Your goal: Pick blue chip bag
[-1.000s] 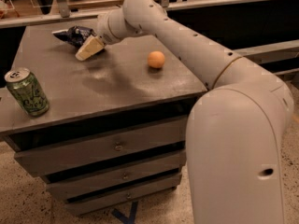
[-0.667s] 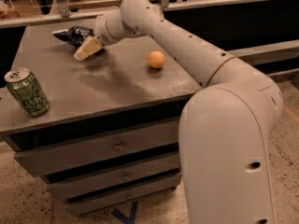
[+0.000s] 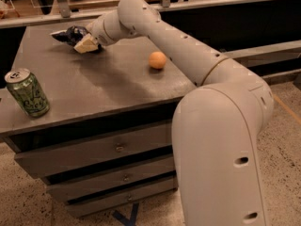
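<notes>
The blue chip bag [image 3: 69, 33] lay near the table's [image 3: 108, 86] far-left corner, open tabletop stretching toward the green can [image 3: 27, 92] (front-left edge). The arm [image 3: 188, 46] reached across, gripper [image 3: 87, 44] at the bag; whether it gripped, I could not tell.

You're looking at a grey cabinet top [image 3: 108, 86] that fills the left half of the frame. A green soda can [image 3: 27, 93] stands upright near its front left edge. An orange ball [image 3: 157, 60] sits towards the right side. The blue chip bag [image 3: 69, 33] lies at the upper left, and the gripper [image 3: 87, 44] is at the bag's right end, low over the top.
</notes>
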`<state>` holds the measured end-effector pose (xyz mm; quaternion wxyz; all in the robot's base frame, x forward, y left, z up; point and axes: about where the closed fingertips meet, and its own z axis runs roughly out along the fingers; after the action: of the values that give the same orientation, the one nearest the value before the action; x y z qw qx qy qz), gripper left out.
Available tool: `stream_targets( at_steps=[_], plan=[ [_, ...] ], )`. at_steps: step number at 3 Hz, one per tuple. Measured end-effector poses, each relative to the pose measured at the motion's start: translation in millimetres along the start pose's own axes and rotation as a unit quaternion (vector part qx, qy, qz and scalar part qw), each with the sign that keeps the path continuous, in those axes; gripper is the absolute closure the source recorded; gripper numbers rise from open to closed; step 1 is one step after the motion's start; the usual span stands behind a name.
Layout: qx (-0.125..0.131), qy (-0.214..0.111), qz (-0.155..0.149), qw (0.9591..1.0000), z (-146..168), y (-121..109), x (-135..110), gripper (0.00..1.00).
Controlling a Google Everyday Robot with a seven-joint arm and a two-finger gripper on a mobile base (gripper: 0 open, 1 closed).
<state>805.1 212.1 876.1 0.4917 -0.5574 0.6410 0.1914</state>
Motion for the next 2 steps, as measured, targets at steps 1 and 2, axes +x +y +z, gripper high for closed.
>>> stream_targets(
  at_steps=[1, 2],
  plan=[
    [-0.006, -0.002, -0.006, 1.0, 5.0, 1.5, -3.8, 0.64],
    [-0.007, -0.004, -0.014, 0.9999, 7.3, 0.2, -10.7, 0.88]
  ],
)
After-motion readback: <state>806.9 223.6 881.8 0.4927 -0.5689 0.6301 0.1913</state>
